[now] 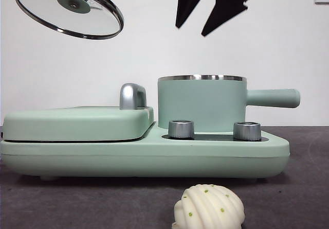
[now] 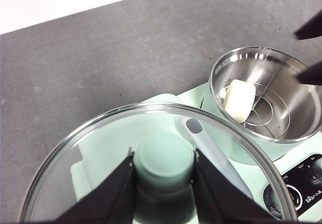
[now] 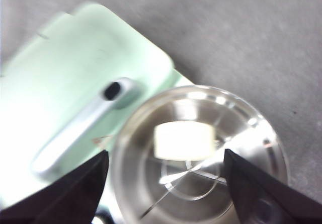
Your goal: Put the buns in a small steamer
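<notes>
- You can see the smooth cream-white oblong bun [image 2: 239, 100] lying on the wire rack inside the mint-green cylindrical steamer pot with a steel rim [image 1: 201, 104], which stands uncovered on the mint-green cooker base [image 1: 144, 154].
- Your ridged shell-shaped cream bun with green dots [image 1: 208, 208] sits on the dark grey table [image 1: 61, 200] in front of the base, well apart from the pot.
- Your right tool [image 1: 206, 22] hangs above the pot with its jaws spread and nothing between them.
- Your left tool [image 2: 163, 191] is clamped on the green knob of the round glass lid with a steel edge [image 1: 68, 9], holding it tilted high above the flat mint-green griddle cover [image 1: 77, 122].
</notes>
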You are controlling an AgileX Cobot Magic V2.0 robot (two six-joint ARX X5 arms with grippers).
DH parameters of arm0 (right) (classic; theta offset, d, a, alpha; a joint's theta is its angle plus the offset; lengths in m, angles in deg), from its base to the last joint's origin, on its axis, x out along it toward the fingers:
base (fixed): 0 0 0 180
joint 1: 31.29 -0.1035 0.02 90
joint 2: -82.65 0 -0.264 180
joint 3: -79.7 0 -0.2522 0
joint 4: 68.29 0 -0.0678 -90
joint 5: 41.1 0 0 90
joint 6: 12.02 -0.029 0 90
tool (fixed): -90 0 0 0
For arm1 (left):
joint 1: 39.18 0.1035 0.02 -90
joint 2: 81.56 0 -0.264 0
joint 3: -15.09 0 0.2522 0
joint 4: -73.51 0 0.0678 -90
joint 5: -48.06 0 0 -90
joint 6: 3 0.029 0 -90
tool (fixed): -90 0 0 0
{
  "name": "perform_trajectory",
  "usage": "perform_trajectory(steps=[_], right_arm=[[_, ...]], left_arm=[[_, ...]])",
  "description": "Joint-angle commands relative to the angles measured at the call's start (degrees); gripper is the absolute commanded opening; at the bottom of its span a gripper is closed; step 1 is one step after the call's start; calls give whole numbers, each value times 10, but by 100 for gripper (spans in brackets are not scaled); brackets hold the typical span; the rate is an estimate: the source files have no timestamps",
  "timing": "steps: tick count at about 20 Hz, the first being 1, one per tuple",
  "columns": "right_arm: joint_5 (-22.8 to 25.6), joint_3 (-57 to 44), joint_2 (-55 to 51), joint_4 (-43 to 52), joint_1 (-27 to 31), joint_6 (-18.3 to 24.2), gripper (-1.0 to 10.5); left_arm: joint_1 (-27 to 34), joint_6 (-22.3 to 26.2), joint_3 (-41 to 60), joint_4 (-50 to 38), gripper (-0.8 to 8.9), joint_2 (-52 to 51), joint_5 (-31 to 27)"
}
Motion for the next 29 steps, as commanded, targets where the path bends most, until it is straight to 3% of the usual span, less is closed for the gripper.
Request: perform_trajectory(steps=[1, 4, 10, 15, 17, 20, 22, 29], right_arm=[[0, -9, -17, 1, -17, -9, 345], [4, -94, -75, 64, -43, -18, 345], [7, -372, -269, 248, -95, -93, 345], [30, -526, -406, 266, -149, -128, 345], [29, -565, -445, 263, -176, -119, 346], [33, -582, -457, 203, -224, -48, 348], [32, -582, -441, 180, -249, -25, 403], [62, -582, -382, 200, -281, -10, 417]], left_arm=[[-2, -4, -9, -15, 10, -1, -1], [-2, -4, -9, -14, 10, -1, -1], [-2, -4, -9, -13, 10, -1, -1], [-2, -4, -9, -13, 10, -1, -1], [-2, -4, -9, -13, 10, -1, -1], [-2, -4, -9, -13, 10, -1, -1], [-2, -4, -9, -13, 10, -1, -1], [-2, -4, -9, -13, 10, -1, -1]])
